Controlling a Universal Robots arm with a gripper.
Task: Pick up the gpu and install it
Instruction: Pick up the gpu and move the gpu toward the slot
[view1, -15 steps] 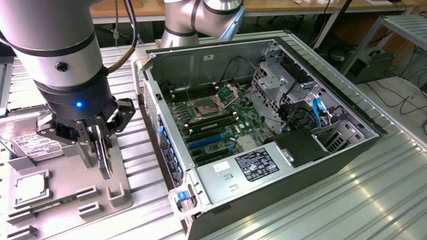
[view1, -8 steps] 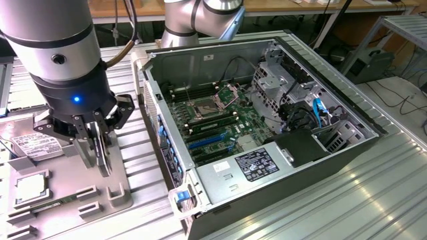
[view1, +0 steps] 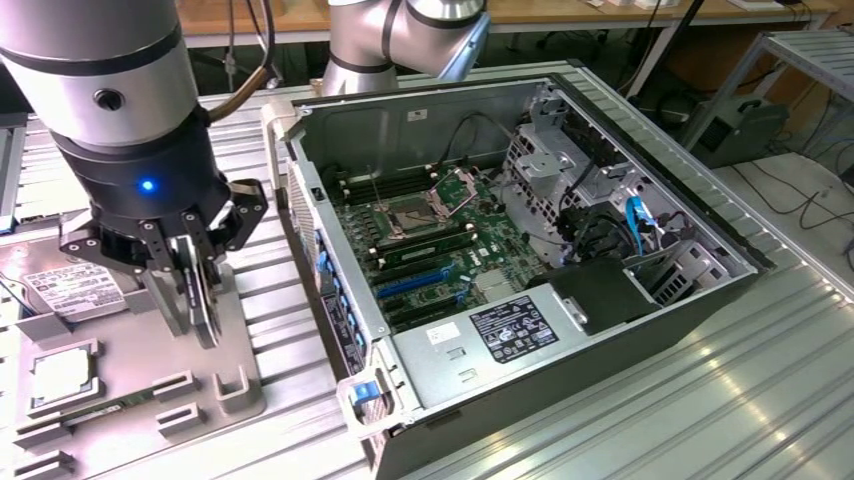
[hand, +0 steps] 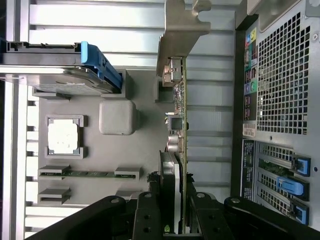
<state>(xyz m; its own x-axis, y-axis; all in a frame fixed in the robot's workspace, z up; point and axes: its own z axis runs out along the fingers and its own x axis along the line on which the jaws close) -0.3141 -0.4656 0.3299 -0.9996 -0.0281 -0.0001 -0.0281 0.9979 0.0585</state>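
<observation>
Now the hand (view1: 190, 303) grips the gpu (hand: 175, 122); tray (view1: 134, 352) holds processor (view1: 60, 373), hard drive (view1: 74, 285).

- I see the arm (view1: 100, 80) as a fat cylinder; silver-grey shell between black bands; one small round dark port on the silver part
- Its farther tube sections are the same silver-grey, with rounded joint housings
- The wrist section is matt black; a small blue light (view1: 147, 186) glows on it
- A dark cable (view1: 251, 60) curves alongside the shell
- The gripper (view1: 198, 300) is black; its link bars (hand: 145, 215) are flat and jointed, with round pivot pins
</observation>
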